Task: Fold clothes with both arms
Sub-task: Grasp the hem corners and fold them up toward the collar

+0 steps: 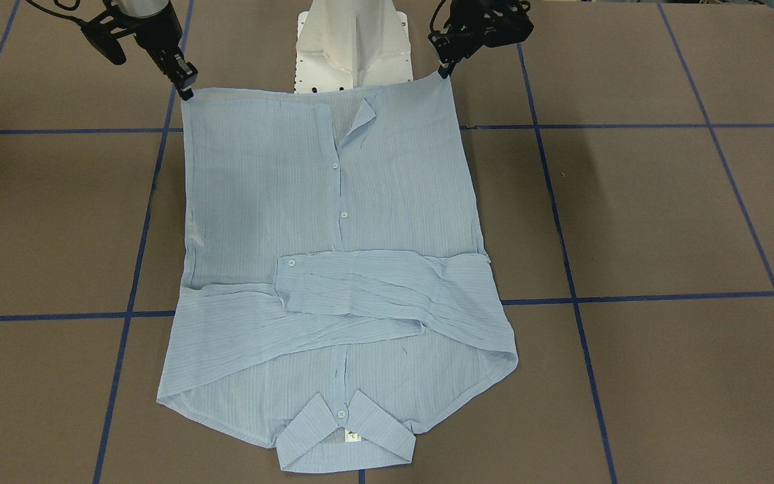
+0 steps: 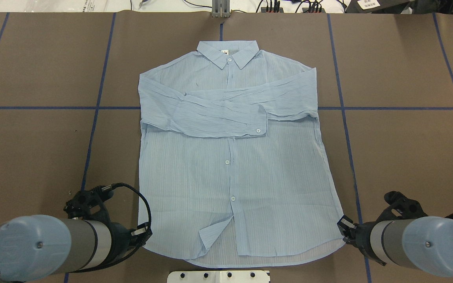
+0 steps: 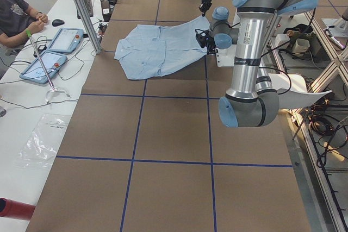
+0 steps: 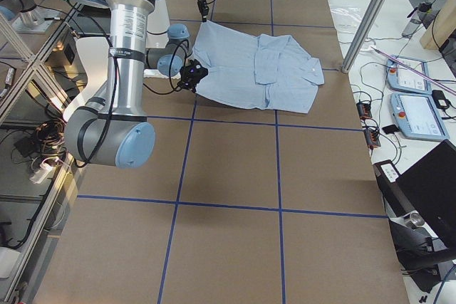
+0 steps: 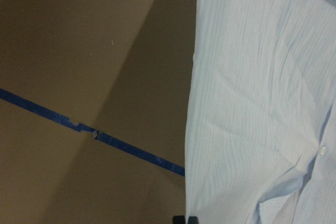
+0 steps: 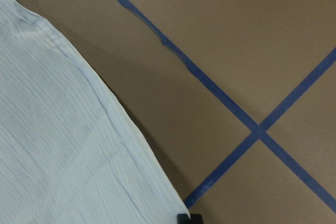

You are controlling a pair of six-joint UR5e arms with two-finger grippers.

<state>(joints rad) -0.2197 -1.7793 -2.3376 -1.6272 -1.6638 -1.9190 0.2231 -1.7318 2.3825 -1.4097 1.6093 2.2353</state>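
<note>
Shirt [image 2: 226, 165]: the thin, pale-blue, finely striped button-up is lying front-up on the brown tabletop [image 2: 407, 157], its placket of small white buttons running down the middle
Collar [image 2: 228, 53]: it is pointing away from the robot at the far end, with a white neck label showing inside
Sleeves [image 2: 218, 114]: both are lying folded across the chest, one over the other, with a buttoned cuff resting near the placket
Hem [image 1: 313, 94]: it is stretching almost straight between the two arms at the robot's end, crossing in front of the white pedestal base [image 1: 353, 47] in the front-facing view, while one placket flap is curling open
Left fingers [image 1: 445, 62]: they are pinching together on the hem corner at the robot's left
Right fingers [image 1: 181, 72]: they are clamping the opposite hem corner, close to a blue tape line [image 2: 348, 157] on the tabletop
</note>
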